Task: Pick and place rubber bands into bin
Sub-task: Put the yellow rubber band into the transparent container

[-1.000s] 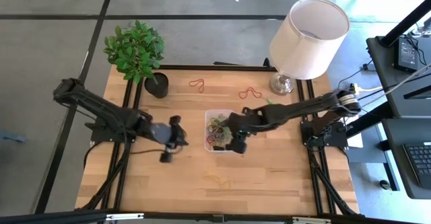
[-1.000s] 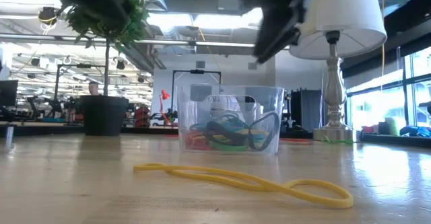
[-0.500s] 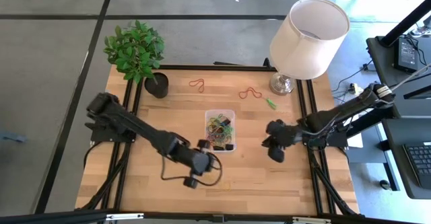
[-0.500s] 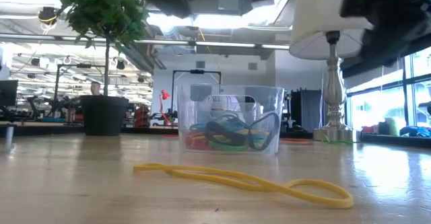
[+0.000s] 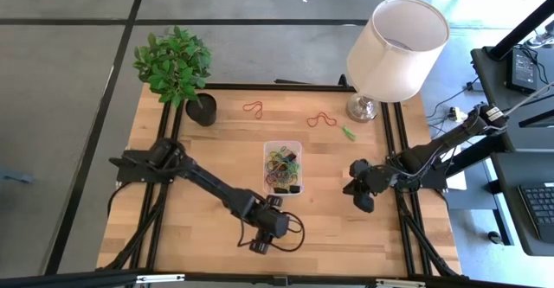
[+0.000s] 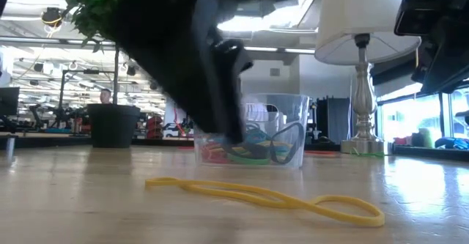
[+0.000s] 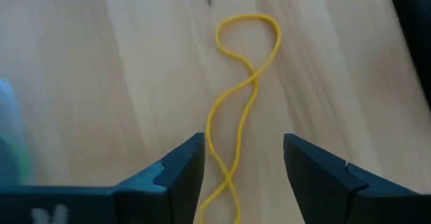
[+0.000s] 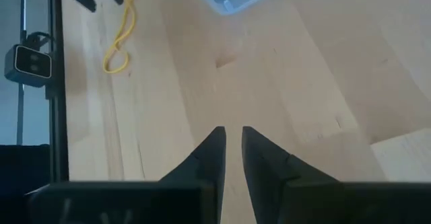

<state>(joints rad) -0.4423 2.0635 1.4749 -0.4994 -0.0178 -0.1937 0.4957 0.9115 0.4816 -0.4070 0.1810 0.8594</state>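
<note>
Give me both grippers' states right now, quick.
Left gripper: open, fingers either side of the yellow rubber band, holding nothing.
Right gripper: fingers nearly shut, empty, over bare table.

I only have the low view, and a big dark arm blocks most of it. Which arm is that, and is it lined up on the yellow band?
Observer: It is the left arm. In its wrist view the left gripper is open, one finger on each side of the yellow rubber band.
Operator: Any bands left outside the bin?
Observer: Yes. From above, two red rubber bands lie on the table's far side, behind the bin.
Operator: Where is the other arm?
Observer: The right gripper hangs over bare wood to the right of the bin, fingers nearly together and holding nothing.
</note>
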